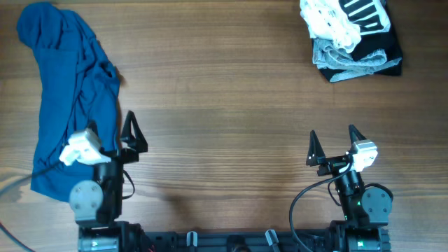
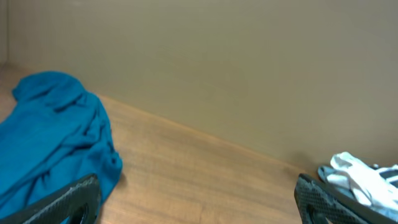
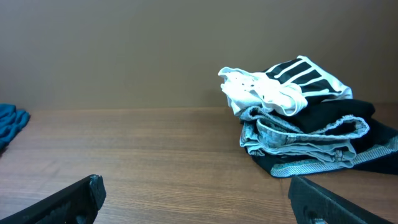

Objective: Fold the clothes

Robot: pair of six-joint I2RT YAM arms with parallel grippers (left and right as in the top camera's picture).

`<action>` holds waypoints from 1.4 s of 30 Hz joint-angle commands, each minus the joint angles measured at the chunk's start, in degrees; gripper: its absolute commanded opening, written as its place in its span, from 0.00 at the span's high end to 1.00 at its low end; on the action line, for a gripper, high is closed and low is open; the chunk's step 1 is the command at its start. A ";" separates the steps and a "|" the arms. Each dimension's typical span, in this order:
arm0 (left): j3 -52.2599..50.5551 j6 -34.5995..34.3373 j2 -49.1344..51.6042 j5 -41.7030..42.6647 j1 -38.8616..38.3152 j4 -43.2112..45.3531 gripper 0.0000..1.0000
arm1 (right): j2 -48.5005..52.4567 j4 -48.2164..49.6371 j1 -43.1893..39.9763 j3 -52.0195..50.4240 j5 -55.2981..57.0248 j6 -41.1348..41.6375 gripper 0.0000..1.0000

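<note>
A brown wood-grain tabletop (image 1: 224,98) fills the overhead view. In both wrist views, a plain tan wall (image 2: 249,62) rises behind its far edge.

A blue garment (image 1: 70,105) lies unfolded along the left edge of the worktop, crumpled and creased. It runs from the far left corner down toward the near edge, its far end bunched into a hump. In the far right corner sits a small pile (image 1: 353,42) of folded clothes: a white piece (image 1: 329,21) with black stripes on top, a grey-green piece (image 1: 346,61) under it, and a black piece (image 1: 389,50) at the bottom.
</note>
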 commanded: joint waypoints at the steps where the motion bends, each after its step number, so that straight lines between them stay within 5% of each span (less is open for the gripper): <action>1: -8.15 0.55 -5.92 0.39 -0.20 5.22 0.00 | -0.31 0.15 0.17 -0.11 -0.76 0.81 0.00; 12: -13.29 0.79 -14.91 -0.72 0.79 5.53 0.00 | -0.31 0.15 0.17 -0.13 -0.76 0.81 0.00; 22: -13.29 0.92 -16.17 -0.66 0.79 -7.58 0.00 | -0.31 0.15 0.17 -0.13 -0.76 0.79 0.00; 42: -13.29 0.94 -15.96 -0.46 0.83 -7.52 0.00 | -0.31 0.15 0.17 -0.11 -0.76 0.81 0.00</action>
